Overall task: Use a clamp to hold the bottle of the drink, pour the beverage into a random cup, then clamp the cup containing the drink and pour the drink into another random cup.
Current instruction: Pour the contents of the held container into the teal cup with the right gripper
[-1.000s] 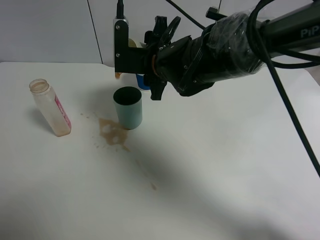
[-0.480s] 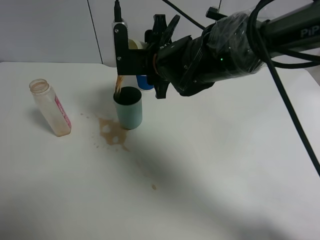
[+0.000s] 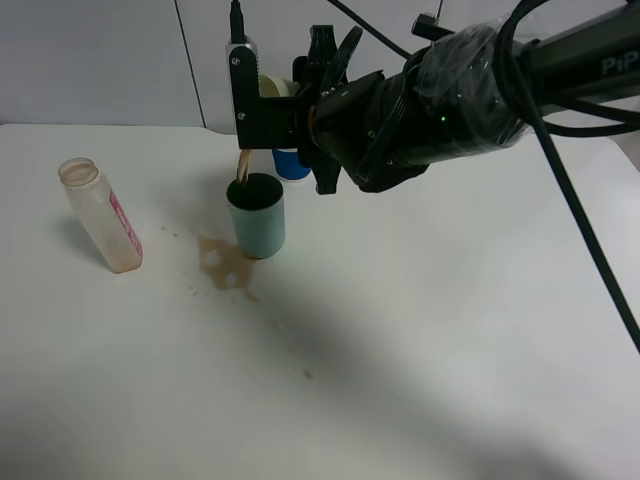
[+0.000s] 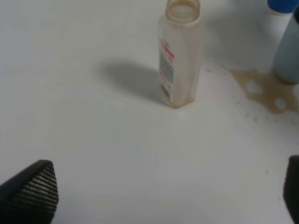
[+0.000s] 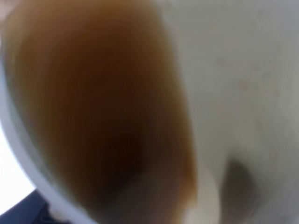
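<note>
Cup (image 3: 268,87) held by right gripper (image 3: 262,118) sits mostly hidden.

Your overhead view is evenly lit, soft light from above; the table (image 3: 450,330) reads bright with a broad dim shadow spreading under the right arm (image 3: 470,90). The bottle (image 4: 180,53) throws a soft shadow away to one side in your left wrist view, which looks slightly hazy. Your right wrist view is badly blurred: the tilted cup (image 5: 93,112) fills it, completely out of focus.
</note>
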Motion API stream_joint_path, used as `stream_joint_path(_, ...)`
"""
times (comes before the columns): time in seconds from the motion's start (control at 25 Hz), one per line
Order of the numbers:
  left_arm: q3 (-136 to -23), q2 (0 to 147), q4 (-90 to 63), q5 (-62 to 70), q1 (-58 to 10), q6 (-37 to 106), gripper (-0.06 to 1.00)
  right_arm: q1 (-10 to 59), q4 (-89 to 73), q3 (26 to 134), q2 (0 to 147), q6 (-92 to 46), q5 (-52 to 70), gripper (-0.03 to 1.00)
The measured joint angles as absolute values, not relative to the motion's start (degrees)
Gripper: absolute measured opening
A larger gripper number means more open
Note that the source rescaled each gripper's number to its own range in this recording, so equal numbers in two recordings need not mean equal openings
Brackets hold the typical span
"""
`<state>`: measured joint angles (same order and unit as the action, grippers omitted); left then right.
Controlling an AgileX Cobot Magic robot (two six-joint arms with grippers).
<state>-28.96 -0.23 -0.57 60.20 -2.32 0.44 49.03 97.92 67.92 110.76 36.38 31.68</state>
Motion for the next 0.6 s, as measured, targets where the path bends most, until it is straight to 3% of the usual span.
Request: stream_joint_path(0.6,-28.96,-0.23,-0.57,60.2,-2.32,0.44,0.93,49.03,97.92,67.92,110.76,29.77,31.85,0.0)
